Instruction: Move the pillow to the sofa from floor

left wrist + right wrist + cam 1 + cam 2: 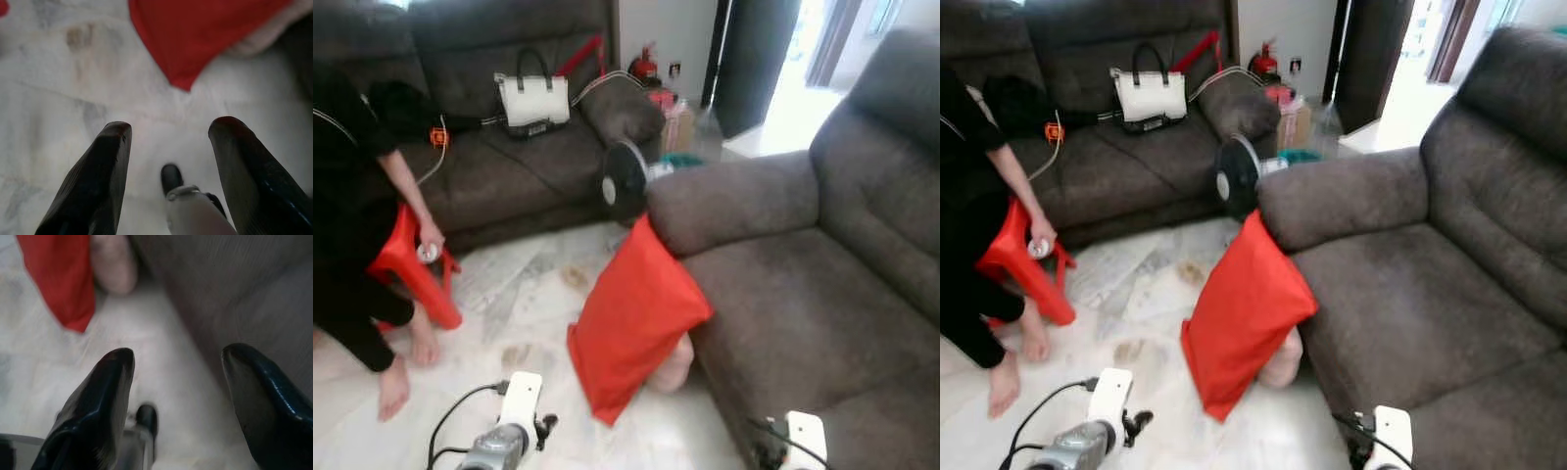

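The pillow [636, 318], in a bright red cover with a pale pinkish inner cushion showing at its lower open end, stood tilted on the marble floor [524, 294], leaning against the front of the grey sofa [803, 294] just below the armrest. One corner of the cover pointed down at the tiles; the upper corner reached the armrest's near end.

On the second sofa [499, 166] along the far wall sat a white handbag [532, 98] with dark handles, upright against the backrest; what it held could not be seen. A black item and an orange object with a white cord lay beside it on the seat. A black fan [622, 181] stood in the gap between the two sofas, with a red fire extinguisher [644, 64] and boxes in the corner behind it.

At the robot's left a person in black [352, 225], barefoot, sat on a red plastic stool [411, 264] with a small can-like object in one hand.

The left gripper [168, 129] hung low over bare floor, its two black fingers spread apart with nothing between them, the pillow's lower corner just ahead. The right gripper [178, 357] likewise hovered with fingers spread wide and empty, near the sofa's base, beside the pillow's pale end.
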`<state>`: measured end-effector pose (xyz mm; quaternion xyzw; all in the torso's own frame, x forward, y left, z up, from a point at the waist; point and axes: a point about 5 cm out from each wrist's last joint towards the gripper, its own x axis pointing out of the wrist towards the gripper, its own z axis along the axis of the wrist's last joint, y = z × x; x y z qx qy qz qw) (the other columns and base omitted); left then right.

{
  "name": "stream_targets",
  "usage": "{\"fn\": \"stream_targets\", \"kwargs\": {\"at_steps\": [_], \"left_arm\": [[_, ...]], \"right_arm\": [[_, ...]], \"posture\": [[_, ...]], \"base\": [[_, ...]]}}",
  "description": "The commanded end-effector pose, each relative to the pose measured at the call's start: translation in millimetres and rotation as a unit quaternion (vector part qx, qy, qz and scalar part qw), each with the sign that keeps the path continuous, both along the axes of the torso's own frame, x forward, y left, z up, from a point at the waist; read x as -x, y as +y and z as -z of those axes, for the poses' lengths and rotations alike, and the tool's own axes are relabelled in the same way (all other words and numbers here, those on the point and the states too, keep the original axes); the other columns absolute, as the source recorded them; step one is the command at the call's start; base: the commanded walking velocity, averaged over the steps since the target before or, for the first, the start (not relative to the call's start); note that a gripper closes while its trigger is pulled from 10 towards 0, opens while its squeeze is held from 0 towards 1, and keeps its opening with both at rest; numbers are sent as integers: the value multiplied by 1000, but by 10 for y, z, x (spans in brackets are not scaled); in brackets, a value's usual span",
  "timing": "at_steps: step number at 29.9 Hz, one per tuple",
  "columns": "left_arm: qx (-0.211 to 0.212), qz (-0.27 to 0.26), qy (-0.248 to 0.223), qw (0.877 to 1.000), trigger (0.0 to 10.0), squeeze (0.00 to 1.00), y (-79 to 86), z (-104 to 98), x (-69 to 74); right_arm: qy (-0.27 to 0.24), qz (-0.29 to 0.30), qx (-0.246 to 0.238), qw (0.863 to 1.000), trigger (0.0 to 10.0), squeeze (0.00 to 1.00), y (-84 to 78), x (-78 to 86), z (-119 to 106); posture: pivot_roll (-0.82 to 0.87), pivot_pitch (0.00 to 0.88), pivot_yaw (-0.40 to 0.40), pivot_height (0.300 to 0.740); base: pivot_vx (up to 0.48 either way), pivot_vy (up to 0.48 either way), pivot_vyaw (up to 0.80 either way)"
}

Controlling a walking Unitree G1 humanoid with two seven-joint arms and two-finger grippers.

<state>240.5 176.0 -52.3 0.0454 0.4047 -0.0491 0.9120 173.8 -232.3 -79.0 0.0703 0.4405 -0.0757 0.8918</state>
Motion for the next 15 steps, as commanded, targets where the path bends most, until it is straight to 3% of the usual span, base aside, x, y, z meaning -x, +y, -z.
{"fn": "stream_targets", "kwargs": {"at_steps": [1,2,15], "left_arm": [[-15,-12,15,1000,10000,0,137,38,77],[-15,-12,15,1000,10000,0,137,38,77],[-16,-9,15,1000,10000,0,134,37,75]], "right_arm": [[-5,-13,-12,1000,10000,0,122,-52,3],[-5,-13,-12,1000,10000,0,122,-52,3],[-3,-7,-18,1000,10000,0,125,-44,9]], "posture": [[84,0,-31,740],[84,0,-31,740],[82,0,-30,740]], "base": [[307,0,800],[307,0,800],[309,0,0]]}}
